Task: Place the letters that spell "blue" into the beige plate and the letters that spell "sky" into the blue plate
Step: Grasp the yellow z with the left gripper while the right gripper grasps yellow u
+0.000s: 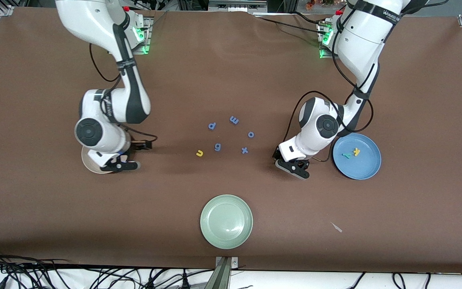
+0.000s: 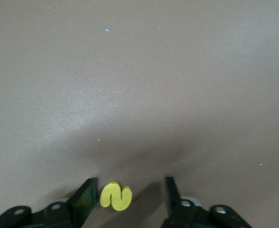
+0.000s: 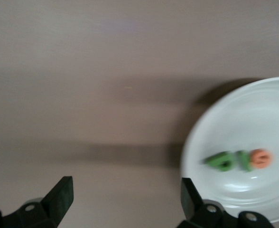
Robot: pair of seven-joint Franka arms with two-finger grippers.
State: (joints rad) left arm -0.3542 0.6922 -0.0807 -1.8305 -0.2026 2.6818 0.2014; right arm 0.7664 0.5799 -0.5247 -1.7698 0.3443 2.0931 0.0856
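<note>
A yellow s (image 2: 116,196) lies on the table between the fingers of my left gripper (image 2: 130,188), which is open, with a clear gap on one side of the letter. That gripper (image 1: 294,166) is low, beside the blue plate (image 1: 365,170), which holds a yellow k (image 1: 356,151) and a teal y (image 1: 347,155). My right gripper (image 3: 126,190) is open and empty at the edge of the beige plate (image 3: 234,118). In that plate lie a dark green b (image 3: 221,161), a thin green l (image 3: 245,160) and an orange e (image 3: 261,158). The yellow u (image 1: 199,153) lies mid-table.
Several all-blue letters (image 1: 234,119) lie scattered mid-table around the u. A pale green plate (image 1: 226,221) stands nearer to the front camera. A small pale scrap (image 1: 336,227) lies beside it, toward the left arm's end of the table.
</note>
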